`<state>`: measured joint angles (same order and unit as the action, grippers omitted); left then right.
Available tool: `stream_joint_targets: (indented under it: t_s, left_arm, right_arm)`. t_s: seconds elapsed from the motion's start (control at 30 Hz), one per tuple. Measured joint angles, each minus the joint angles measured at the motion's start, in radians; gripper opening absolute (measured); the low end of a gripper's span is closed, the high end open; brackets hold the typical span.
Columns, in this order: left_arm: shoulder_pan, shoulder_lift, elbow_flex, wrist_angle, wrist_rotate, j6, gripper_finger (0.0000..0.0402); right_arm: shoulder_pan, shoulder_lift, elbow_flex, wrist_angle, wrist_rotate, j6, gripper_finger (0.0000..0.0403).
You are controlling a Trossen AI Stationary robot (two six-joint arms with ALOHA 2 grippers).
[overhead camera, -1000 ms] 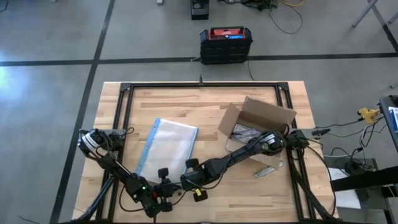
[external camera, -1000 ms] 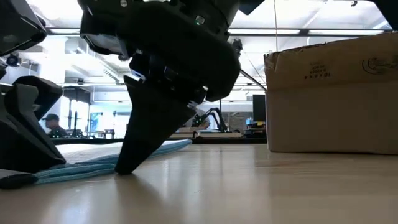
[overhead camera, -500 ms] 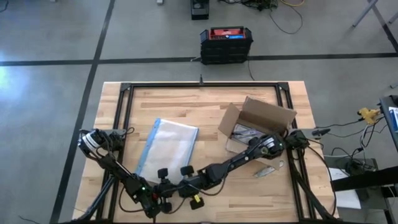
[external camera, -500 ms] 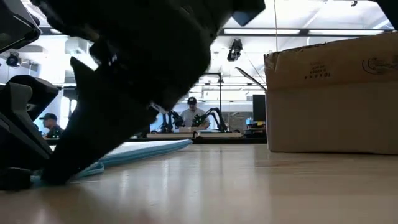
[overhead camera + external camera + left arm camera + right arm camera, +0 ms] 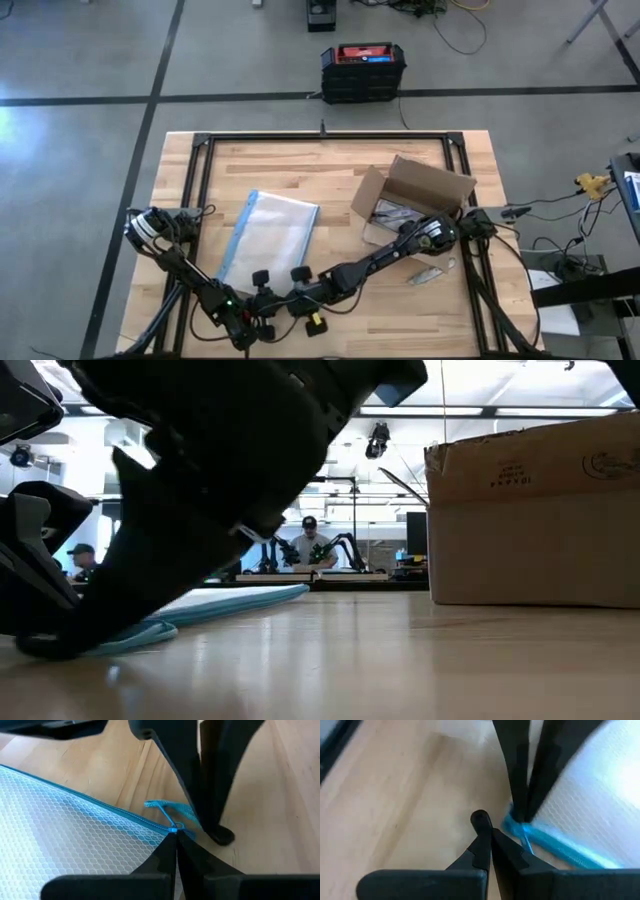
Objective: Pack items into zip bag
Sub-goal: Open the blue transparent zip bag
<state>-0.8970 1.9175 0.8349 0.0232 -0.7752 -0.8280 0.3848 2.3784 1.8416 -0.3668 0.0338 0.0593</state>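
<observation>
The zip bag (image 5: 270, 238) lies flat on the table, clear with a blue zip strip (image 5: 100, 805). My left gripper (image 5: 258, 291) is shut on the bag's near corner, where the strip ends (image 5: 175, 831). My right gripper (image 5: 278, 293) reaches across from the right, shut; its tips (image 5: 220, 836) are down at the table beside the blue pull tab (image 5: 167, 808). The open cardboard box (image 5: 412, 203) holds pale items (image 5: 392, 212), too small to make out. My left gripper pinches the bag's near corner at the end of the blue zip strip (image 5: 171, 826) between its two fingertips. It slants down from the near side. The bag stays flat on the table. My right gripper's shut tips (image 5: 480, 817) rest at the table beside the blue tab; whether they touch the tab I cannot tell.
A slim grey tool (image 5: 430, 272) lies on the table right of my right arm, near the box. The black frame rails (image 5: 320, 138) run along the table's far and side edges. People sit at tables in the room beyond (image 5: 310, 545).
My right gripper has moved toward the table's near edge and now points less steeply down. It has come in beside my left gripper at the bag's near corner. Both grippers stay shut, and the bag has not moved.
</observation>
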Motion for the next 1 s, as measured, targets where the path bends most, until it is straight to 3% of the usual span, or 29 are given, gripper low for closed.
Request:
stream_joint_targets:
  t_s: [0.27, 0.6, 1.0]
  left_arm:
    - [-0.019, -0.002, 0.000, 0.005, 0.037, -0.053, 0.0000]
    - [-0.056, -0.015, 0.000, -0.013, 0.063, -0.111, 0.0000]
    - [-0.122, -0.069, -0.001, -0.048, 0.168, -0.185, 0.0000]
  right_arm:
    - [-0.053, -0.012, 0.002, -0.155, 0.122, -0.050, 0.0000]
    - [-0.102, -0.015, 0.000, -0.290, 0.137, -0.088, 0.0000]
    - [-0.159, -0.034, -0.004, -0.522, 0.350, -0.116, 0.0000]
